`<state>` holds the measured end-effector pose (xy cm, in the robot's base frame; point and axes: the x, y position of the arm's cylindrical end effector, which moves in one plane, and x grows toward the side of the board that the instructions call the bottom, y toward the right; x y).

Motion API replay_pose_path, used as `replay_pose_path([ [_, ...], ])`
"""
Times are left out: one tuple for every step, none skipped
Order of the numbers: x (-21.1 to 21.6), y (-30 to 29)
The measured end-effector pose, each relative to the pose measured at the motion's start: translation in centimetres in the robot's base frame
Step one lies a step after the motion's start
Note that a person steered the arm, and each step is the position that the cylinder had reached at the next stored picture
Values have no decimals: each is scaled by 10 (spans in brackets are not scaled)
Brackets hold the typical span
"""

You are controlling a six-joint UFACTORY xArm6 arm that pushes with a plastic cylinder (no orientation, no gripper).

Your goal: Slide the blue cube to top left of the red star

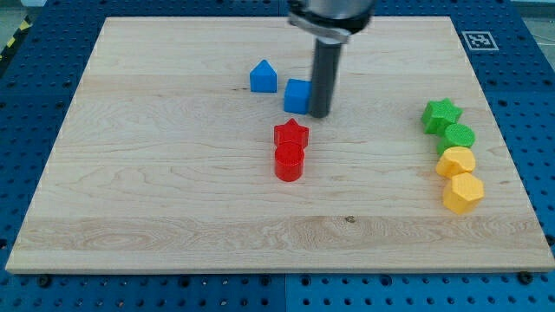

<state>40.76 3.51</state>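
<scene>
The blue cube (297,94) sits on the wooden board (156,173), just above the red star (291,133). My tip (319,114) touches the cube's right side, up and to the right of the star. The rod rises from there to the view's top edge.
A blue house-shaped block (264,76) lies left of the cube. A red cylinder (289,162) touches the star from below. At the view's right stand a green star (440,114), a green round block (459,136), a yellow round block (456,161) and a yellow hexagon (463,192).
</scene>
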Motion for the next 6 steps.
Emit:
replay_pose_path([
  [-7,12],
  [-32,37],
  [-60,26],
  [-66,-5],
  [-56,-24],
  [-36,-24],
])
